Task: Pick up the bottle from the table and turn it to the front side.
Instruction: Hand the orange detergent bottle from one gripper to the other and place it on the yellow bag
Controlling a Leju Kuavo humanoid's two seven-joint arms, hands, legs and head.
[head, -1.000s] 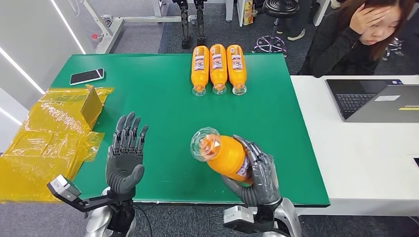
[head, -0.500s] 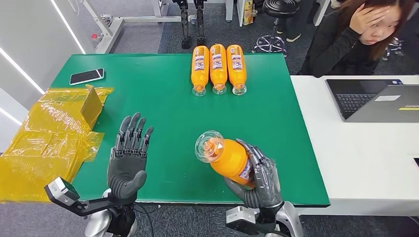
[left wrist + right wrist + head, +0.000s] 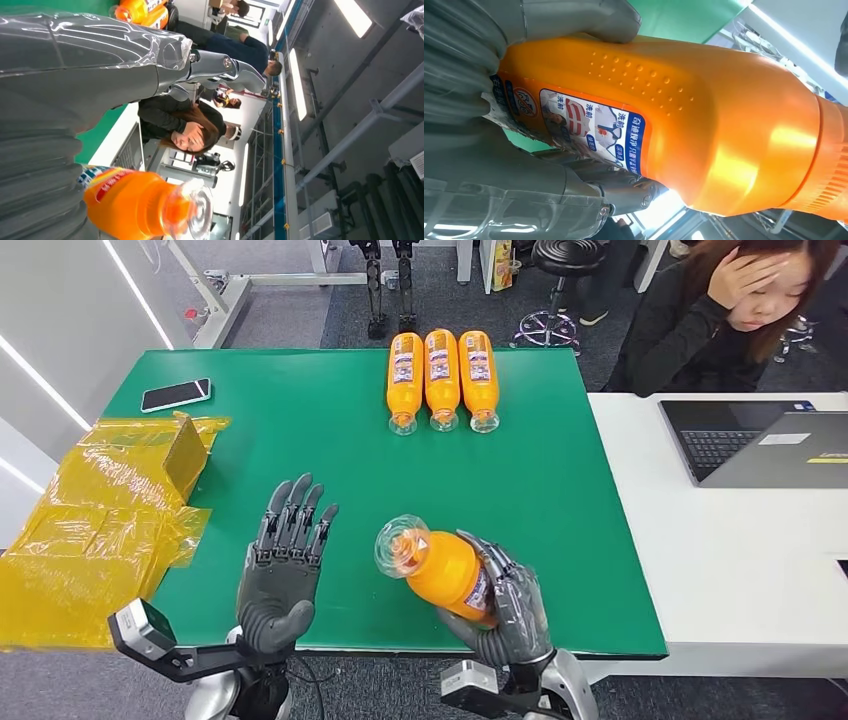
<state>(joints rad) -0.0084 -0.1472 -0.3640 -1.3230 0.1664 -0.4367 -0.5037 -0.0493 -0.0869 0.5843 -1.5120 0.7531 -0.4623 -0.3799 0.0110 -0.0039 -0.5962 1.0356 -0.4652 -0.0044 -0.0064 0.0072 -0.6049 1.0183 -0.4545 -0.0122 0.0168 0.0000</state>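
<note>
The right robot hand (image 3: pixel 505 612) gripped the orange bottle (image 3: pixel 440 565) and had shifted it toward the open left robot hand (image 3: pixel 282 570), indicating an imminent handover for rotation.

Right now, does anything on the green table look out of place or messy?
Mostly tidy. Three orange bottles lie in a neat row at the far edge. The odd spot is the crumpled yellow plastic wrap spilling over the table's left edge, with a phone lying askew near it.

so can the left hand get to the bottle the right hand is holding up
Probably yes. The left hand is open, fingers spread, beside the held bottle with only bare green table between them. The right hand wraps the bottle's base, leaving the cap end free.
</note>
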